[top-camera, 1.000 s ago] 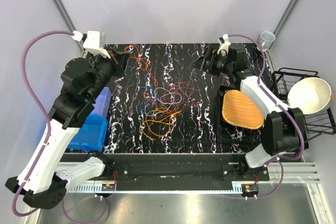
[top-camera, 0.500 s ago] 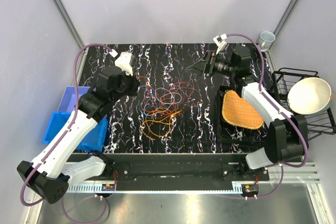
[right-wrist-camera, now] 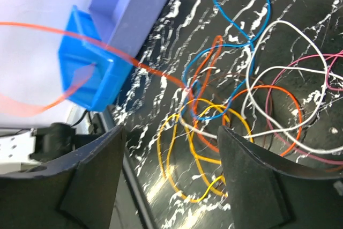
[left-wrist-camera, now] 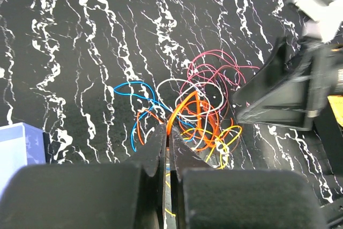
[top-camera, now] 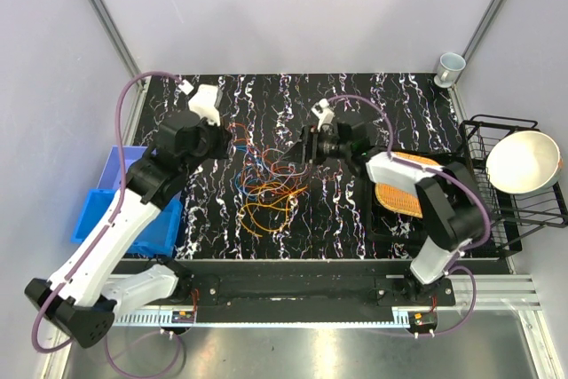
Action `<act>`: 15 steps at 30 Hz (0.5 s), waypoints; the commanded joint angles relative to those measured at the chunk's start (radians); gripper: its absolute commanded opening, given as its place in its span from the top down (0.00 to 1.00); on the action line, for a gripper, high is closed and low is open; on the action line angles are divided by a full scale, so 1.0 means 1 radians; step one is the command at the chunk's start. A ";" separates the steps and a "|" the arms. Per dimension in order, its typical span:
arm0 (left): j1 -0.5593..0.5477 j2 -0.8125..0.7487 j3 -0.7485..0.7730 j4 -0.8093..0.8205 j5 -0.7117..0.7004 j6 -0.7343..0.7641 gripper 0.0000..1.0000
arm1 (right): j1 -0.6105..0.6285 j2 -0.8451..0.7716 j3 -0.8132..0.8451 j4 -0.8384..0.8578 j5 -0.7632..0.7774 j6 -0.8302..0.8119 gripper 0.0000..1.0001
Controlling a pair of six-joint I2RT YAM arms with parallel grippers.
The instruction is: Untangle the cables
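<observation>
The cables lie in one loose tangle on the tabletop, just toward 9 o'clock from its middle. They are orange, yellow, blue, white and pink loops crossing over one another.

The left jaws sit at the tangle's 10 o'clock edge. In the left wrist view they are all but closed, pinching an orange strand that rises between them from the heap. In the right wrist view the same strand runs out of the tangle as a raised line toward the blue bin. This suggests it is being drawn outward so that it slides free of the other loops.

The right jaws hang over the tangle's 2 o'clock side, spread wide. Both fingers are well apart and nothing is between them, and the yellow and white loops show in the gap below. I judge they are placed there to pin or take a second wire, giving the left pull something to work against. Without that, the whole bundle would likely drag along with the orange strand.

The bin lies on the tabletop at 9 o'clock, well apart from the cables.
</observation>
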 commanded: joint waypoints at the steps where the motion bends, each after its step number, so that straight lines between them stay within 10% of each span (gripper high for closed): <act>1: 0.009 -0.085 -0.045 0.075 -0.048 0.020 1.00 | 0.031 0.072 0.033 0.147 0.070 0.023 0.27; 15: 0.052 -0.140 -0.106 0.098 -0.055 -0.002 1.00 | 0.111 0.261 0.086 0.295 0.002 0.054 0.36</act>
